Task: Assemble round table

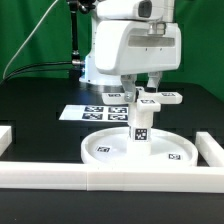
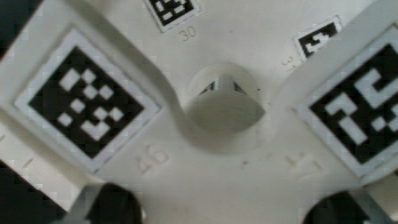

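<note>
The large round rimmed disc (image 1: 100, 150) lies flat on the black table. The short cylinder leg (image 1: 141, 125) stands upright on its middle, tags facing out. The flat cross-shaped piece (image 1: 162, 98) sits level on top of the leg. My gripper (image 1: 148, 88) comes straight down onto it and is shut on its middle. In the wrist view the cross-shaped piece (image 2: 214, 165) fills the frame, with its tags and round centre hub (image 2: 226, 108). My gripper (image 2: 240, 208) shows one dark fingertip (image 2: 116, 205) on each side of the white middle.
The marker board (image 1: 90, 110) lies flat behind the disc. Long white border bars run along the front (image 1: 110, 180) and stand at the exterior view's left (image 1: 8, 135) and right (image 1: 212, 148). A green curtain hangs behind the arm.
</note>
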`<state>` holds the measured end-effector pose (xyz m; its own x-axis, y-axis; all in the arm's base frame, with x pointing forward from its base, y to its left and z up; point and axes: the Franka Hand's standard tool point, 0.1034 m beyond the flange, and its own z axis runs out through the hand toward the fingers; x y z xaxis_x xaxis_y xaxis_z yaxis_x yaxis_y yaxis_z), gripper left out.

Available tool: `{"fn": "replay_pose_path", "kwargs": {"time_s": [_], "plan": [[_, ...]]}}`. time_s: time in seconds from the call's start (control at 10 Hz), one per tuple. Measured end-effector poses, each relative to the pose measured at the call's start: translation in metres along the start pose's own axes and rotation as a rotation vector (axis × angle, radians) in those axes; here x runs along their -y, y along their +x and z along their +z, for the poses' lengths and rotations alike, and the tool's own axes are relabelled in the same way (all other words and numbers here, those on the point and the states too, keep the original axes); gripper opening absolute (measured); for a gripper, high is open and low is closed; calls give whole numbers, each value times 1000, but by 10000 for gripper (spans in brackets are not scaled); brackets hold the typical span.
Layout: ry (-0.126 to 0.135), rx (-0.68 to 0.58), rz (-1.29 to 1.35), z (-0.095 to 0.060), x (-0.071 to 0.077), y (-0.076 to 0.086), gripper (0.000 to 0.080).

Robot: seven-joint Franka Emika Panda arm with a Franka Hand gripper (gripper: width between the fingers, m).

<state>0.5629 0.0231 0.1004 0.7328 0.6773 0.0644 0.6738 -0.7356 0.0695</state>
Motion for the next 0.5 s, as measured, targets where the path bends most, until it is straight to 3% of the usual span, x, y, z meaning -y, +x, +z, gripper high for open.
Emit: {"fn": "replay_pose_path", "kwargs": {"time_s": [0.5], "plan": [[11,-5,543,-1,5,4,442]]}}
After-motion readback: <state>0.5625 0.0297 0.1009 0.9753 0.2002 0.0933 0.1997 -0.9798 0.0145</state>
